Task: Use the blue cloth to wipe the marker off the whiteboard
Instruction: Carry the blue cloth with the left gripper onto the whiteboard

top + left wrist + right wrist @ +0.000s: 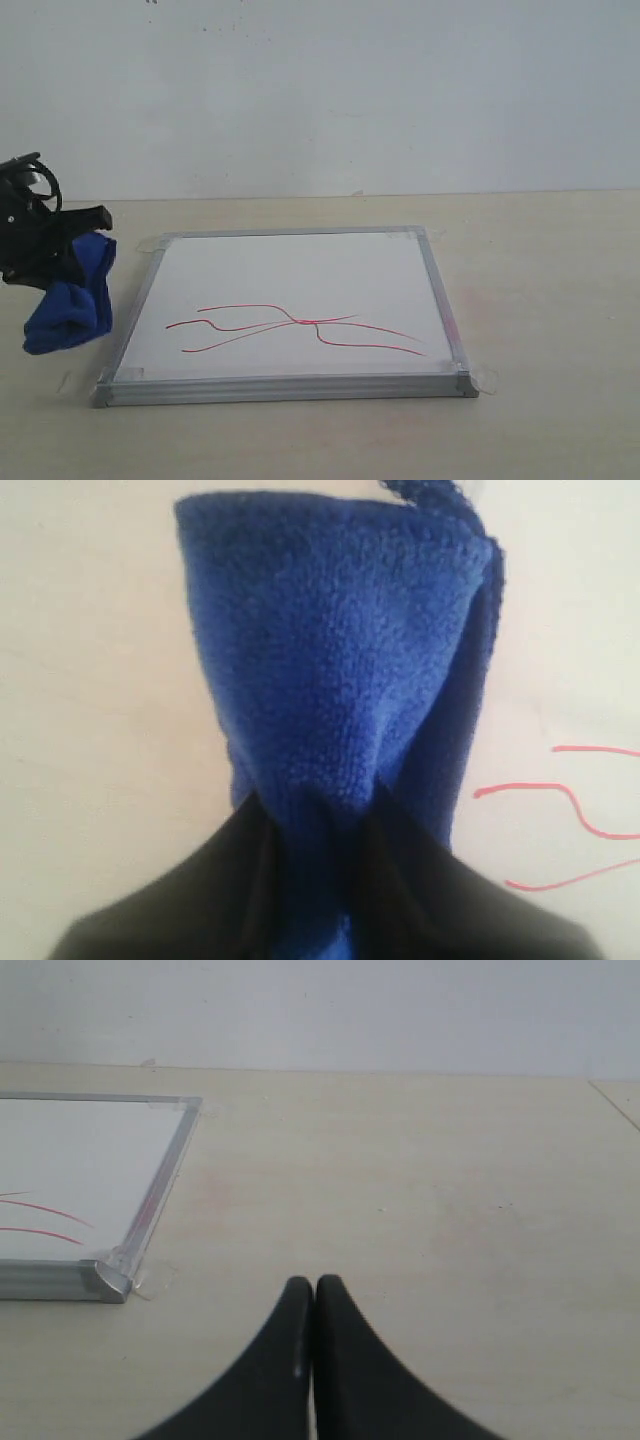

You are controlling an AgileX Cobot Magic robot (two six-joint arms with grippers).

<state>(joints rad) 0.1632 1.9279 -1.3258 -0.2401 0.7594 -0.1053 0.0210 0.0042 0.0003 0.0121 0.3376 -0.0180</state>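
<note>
The whiteboard (pixel 300 290) lies flat on the table, silver-framed, with clear tape at its corners. Thin red marker (pixel 300 328) lines wave and cross over its near half. Just left of the board, my left gripper (pixel 72 250) is shut on the blue cloth (pixel 72 300), which hangs from it in a thick bundle. In the left wrist view the blue cloth (pixel 340 650) is pinched between the black fingers (pixel 200 900), with the marker (pixel 570 810) lines beside it. My right gripper (pixel 315 1285) is shut and empty, held well above the table, away from the whiteboard (pixel 90 1180).
A pale wooden table (pixel 540 300) stretches right of the board and in front of it. A white wall (pixel 320 90) stands behind. The left arm's black body with cables (pixel 25 215) sits at the far left edge.
</note>
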